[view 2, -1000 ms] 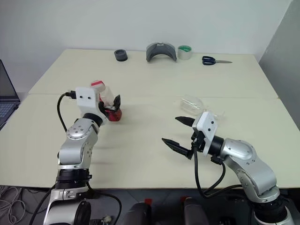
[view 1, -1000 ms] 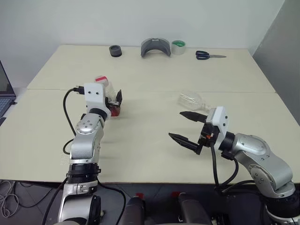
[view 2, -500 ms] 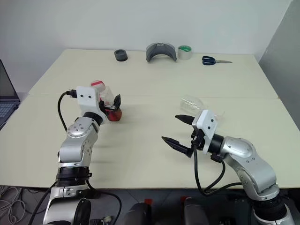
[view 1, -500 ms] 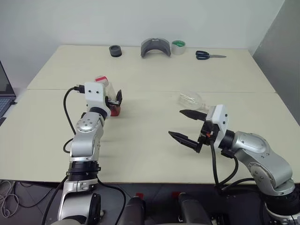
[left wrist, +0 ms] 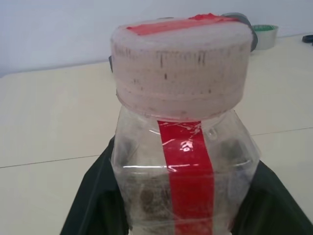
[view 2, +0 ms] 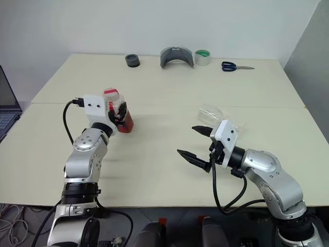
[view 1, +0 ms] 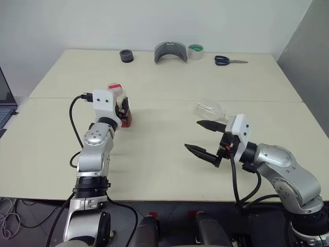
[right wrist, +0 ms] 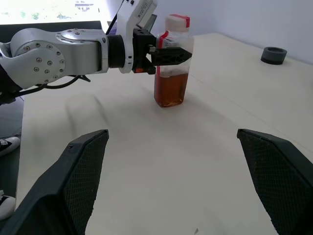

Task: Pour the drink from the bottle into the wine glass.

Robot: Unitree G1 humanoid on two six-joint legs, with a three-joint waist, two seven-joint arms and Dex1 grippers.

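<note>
Though the bottle [right wrist: 172, 61] stands upright on the table [view 1: 169, 154], cap [left wrist: 181, 63] on, the left gripper [right wrist: 168, 55] is clamped on its upper body. Drink [right wrist: 170, 89] fills the lower part only. The right gripper [view 1: 205, 138] hangs open, empty. The glass [view 1: 209, 108] apparently lies on its side behind it, hard to make out. Uncapping, righting and pouring remain.

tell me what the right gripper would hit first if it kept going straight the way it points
Probably the bottle, held upright by the left gripper. It stands roughly centred ahead between the right gripper's open fingers, across bare table; depth is uncertain.
</note>
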